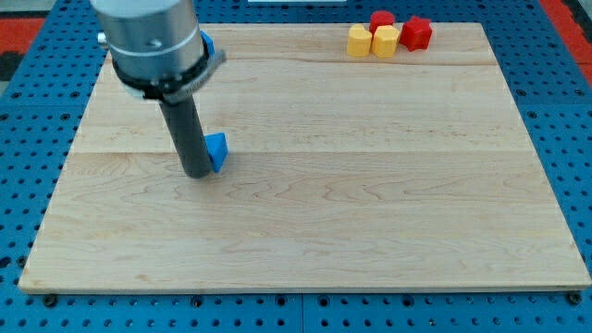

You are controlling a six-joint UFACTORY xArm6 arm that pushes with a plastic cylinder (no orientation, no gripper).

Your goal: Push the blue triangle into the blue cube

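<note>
A small blue block [217, 151] lies on the wooden board [370, 203] left of centre. My tip [196, 173] stands right beside it on its left, touching or nearly touching it. Another blue block [207, 44] shows only as a sliver at the view's top left, mostly hidden behind the arm's grey body [153, 42]. The one beside my tip looks like the triangle, so the other would be the cube.
Two yellow blocks [359, 41] [385, 40] and two red blocks [382, 18] [416, 32] sit bunched at the board's top right. A blue perforated surface [37, 139] surrounds the board.
</note>
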